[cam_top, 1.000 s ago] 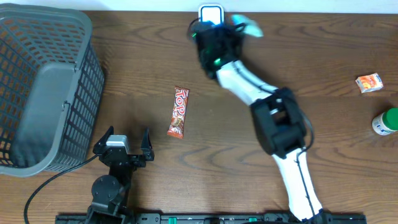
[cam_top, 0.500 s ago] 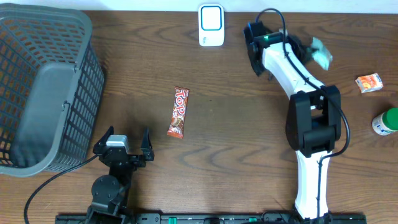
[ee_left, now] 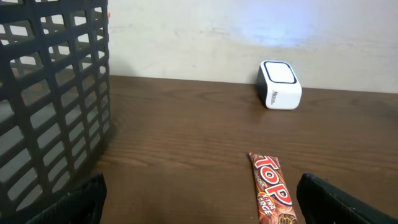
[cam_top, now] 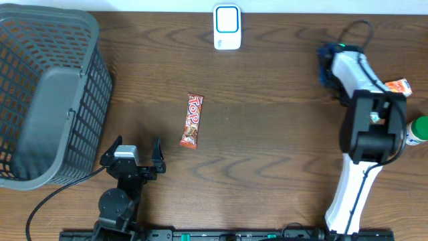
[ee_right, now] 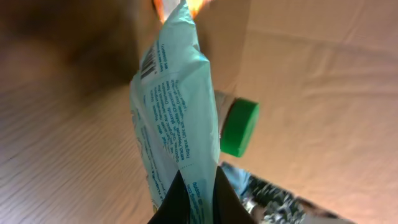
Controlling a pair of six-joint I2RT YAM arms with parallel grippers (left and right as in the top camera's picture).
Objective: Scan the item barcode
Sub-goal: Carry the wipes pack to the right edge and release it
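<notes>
Overhead, I saw the left hand (cam_top: 132, 155) spread wide near the candy bar (cam_top: 192, 120), and the right hand (cam_top: 328, 65) well apart from the scanner (cam_top: 227, 27), its load hidden. The left wrist caught its parted fingers (ee_left: 78, 202). Only the right wrist showed that hand clamped on the teal packet (ee_right: 177, 124), near a green cap (ee_right: 239, 127).

Basket (cam_top: 93, 100) left, scanner (cam_top: 227, 27) back centre, candy bar (cam_top: 192, 121) mid-table, bottle (cam_top: 418, 128) right

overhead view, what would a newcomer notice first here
The white right arm bent over the right of the table, its gripper shut on a pale green packet. Then the big grey basket at left, and the red candy bar lying alone in the middle, with the white scanner at the far edge.
</notes>
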